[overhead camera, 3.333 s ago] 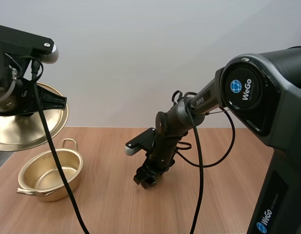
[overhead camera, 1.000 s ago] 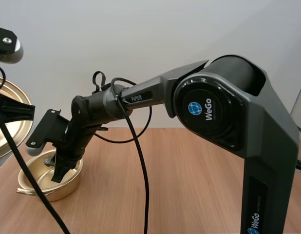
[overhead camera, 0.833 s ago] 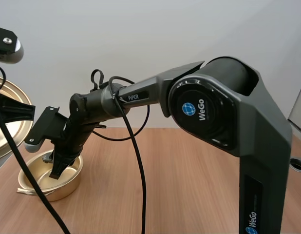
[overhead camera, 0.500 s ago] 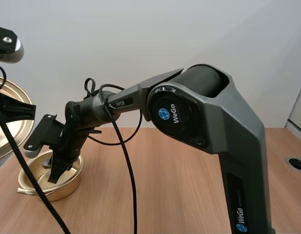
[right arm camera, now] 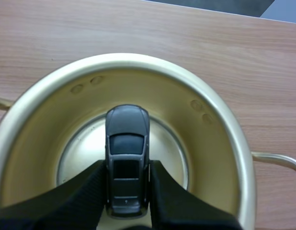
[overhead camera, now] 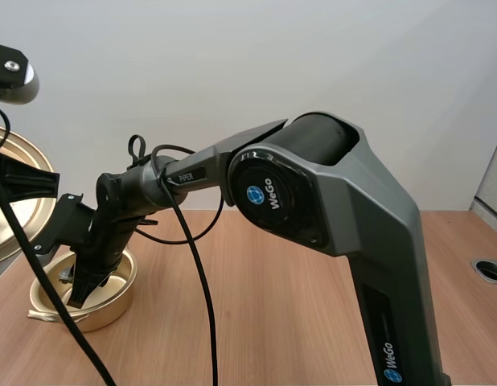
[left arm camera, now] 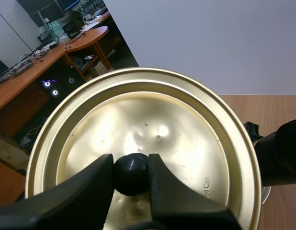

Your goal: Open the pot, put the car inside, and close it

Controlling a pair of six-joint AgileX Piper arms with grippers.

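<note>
Right gripper [right arm camera: 127, 203]: jaws narrow, pinching the rear sides of a dark grey toy car [right arm camera: 127, 153]; car lies lengthwise between the fingers [right arm camera: 85, 196], nose pointing away from them; car sits inside the rim of the gold pot [right arm camera: 229, 158], over the middle of its floor; cannot tell whether its wheels touch the floor; one pot handle [right arm camera: 282, 160] juts out over the wooden table [right arm camera: 224, 52].

Left gripper [left arm camera: 131, 179]: jaws part open, clamped on the black knob [left arm camera: 131, 172] of the gold lid [left arm camera: 196, 139]; lid's rim rings the fingers; right arm's dark link lies just past the lid's edge.

The wrist views give the two grips; the high view gives the layout: the right gripper's fingers reach down into the pot near the table's left end; the lid hangs tilted in the air, up and to the left of the pot, clear of it; the pot is open.
</note>
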